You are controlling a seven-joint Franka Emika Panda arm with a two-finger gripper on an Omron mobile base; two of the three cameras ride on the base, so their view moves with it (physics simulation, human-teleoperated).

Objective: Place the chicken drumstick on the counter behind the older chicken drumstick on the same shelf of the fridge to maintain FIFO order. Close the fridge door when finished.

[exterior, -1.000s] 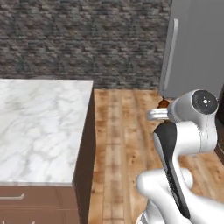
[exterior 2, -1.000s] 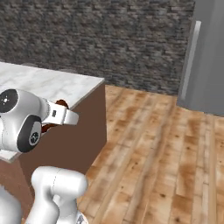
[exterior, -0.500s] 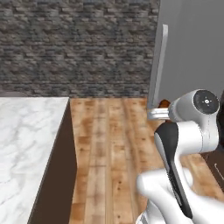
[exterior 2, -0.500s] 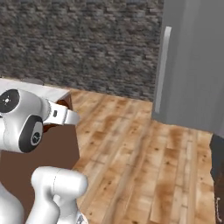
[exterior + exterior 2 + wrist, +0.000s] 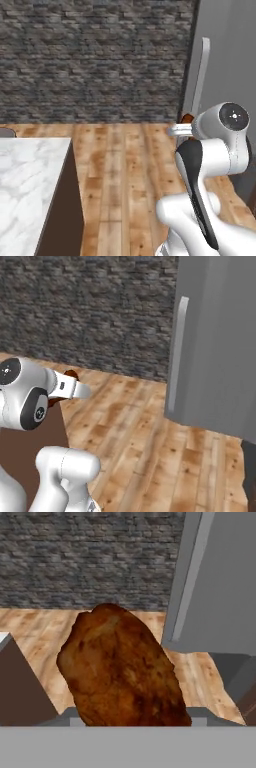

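Chicken drumstick in gripper (near fridge door)

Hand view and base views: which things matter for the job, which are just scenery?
Job:
- chicken drumstick, held in the gripper
- fridge door, bar handle
- counter

Scenery:
- stone wall
- wood floor

Fridge door ahead — open floor between
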